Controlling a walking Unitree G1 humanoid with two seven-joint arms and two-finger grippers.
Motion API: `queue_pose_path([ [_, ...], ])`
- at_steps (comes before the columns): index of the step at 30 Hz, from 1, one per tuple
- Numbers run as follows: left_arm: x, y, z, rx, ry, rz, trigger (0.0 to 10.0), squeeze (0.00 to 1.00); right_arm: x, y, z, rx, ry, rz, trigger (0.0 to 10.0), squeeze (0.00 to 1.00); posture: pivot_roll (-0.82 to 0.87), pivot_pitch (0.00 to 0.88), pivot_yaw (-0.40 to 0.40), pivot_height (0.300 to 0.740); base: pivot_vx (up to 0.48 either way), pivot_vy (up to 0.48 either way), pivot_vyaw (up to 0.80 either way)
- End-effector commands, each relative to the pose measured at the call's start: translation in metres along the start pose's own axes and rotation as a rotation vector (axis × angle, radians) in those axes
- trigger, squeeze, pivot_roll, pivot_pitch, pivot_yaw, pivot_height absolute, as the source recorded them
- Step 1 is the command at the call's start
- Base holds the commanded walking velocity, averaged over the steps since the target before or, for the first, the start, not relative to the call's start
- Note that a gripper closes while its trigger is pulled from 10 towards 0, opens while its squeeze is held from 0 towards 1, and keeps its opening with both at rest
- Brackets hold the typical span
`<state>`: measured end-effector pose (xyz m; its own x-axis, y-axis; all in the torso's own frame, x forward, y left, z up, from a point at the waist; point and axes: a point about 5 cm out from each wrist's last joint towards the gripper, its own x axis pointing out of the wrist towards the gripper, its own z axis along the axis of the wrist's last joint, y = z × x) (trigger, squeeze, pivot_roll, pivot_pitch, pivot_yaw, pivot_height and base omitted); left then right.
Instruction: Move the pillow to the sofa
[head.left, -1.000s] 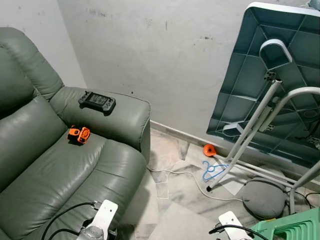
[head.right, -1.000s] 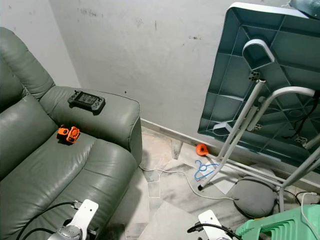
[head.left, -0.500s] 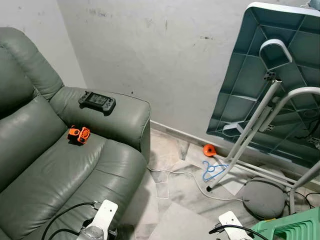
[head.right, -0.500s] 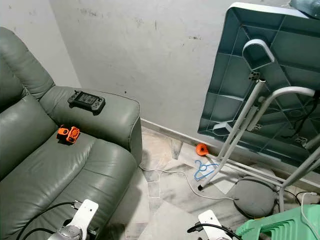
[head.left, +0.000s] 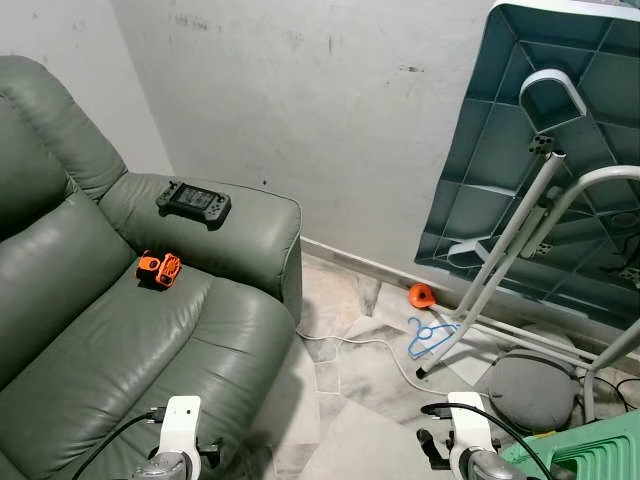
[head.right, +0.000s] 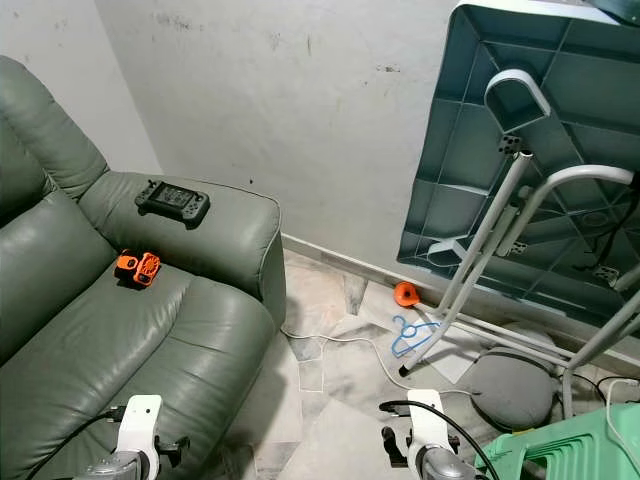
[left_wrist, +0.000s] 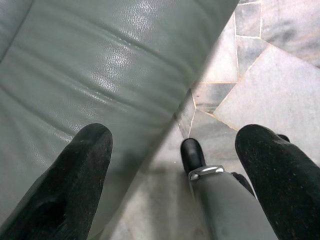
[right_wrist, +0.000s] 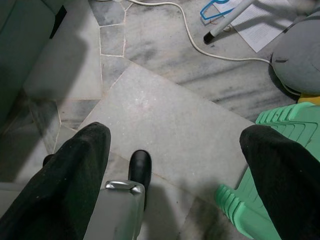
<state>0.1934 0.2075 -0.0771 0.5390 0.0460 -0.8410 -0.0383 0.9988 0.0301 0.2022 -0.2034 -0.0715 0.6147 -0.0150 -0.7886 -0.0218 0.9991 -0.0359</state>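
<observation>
**Both arms low and empty before the sofa; grey pillow on the floor by the wall**

The left wrist view shows what the head views do not: the left gripper (left_wrist: 175, 170) with its jaws wide apart and holding nothing, hanging over the front edge of the sofa (head.left: 120, 340) seat where the leather meets the stone floor (right_wrist: 165, 110). The right wrist view shows the right gripper (right_wrist: 175, 175) likewise spread wide and empty above bare floor, with the corner of a green plastic stool (right_wrist: 270, 165) just beside one finger and a white cable (right_wrist: 200, 45) running across the floor farther on.

From the head, both silver wrists sit at the near edge, the left one over the seat front, the right one over the floor next to the stool.

Farther out, a small orange toy (head.left: 158, 270) lies on the seat cushion near the armrest, and a black handheld game console (head.left: 194, 203) rests on top of the armrest.

The round grey pillow (head.left: 527, 393) lies on the floor, well apart from the sofa, between the stool and the legs of a teal folding table (head.left: 560, 170) tipped against the wall. A blue clothes hanger (head.left: 428, 338) and a small orange object (head.left: 421, 295) lie on the floor near the wall's foot.
</observation>
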Motion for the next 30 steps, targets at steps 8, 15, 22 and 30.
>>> queue_pose_path([
  [8, -0.0007, 0.0075, 0.0057, 0.003, -0.031, 0.016, 10.0, 0.0, 0.0006, -0.0016, 0.0064, -0.055, -0.019, 0.004, 10.0, 0.0, -0.16, 0.023, 0.038, 0.74, 0.0, 0.0, 0.2],
  [15, -0.0001, 0.0041, 0.0068, -0.001, -0.031, 0.006, 10.0, 0.0, 0.0008, 0.0, 0.0068, -0.08, -0.018, 0.019, 10.0, 0.0, -0.16, 0.019, 0.042, 0.74, 0.0, 0.0, 0.8],
  [22, -0.0001, 0.0043, 0.0072, 0.001, -0.028, 0.004, 10.0, 0.0, 0.0006, 0.0043, 0.004, -0.103, -0.016, 0.039, 10.0, 0.0, -0.17, 0.018, 0.046, 0.74, 0.0, 0.0, 0.8],
  [30, -0.0004, 0.0044, 0.004, 0.017, -0.023, 0.001, 10.0, 0.0, 0.0001, 0.0053, 0.001, -0.128, -0.009, 0.052, 10.0, 0.0, -0.17, 0.012, 0.048, 0.74, 0.0, 0.0, 0.8],
])
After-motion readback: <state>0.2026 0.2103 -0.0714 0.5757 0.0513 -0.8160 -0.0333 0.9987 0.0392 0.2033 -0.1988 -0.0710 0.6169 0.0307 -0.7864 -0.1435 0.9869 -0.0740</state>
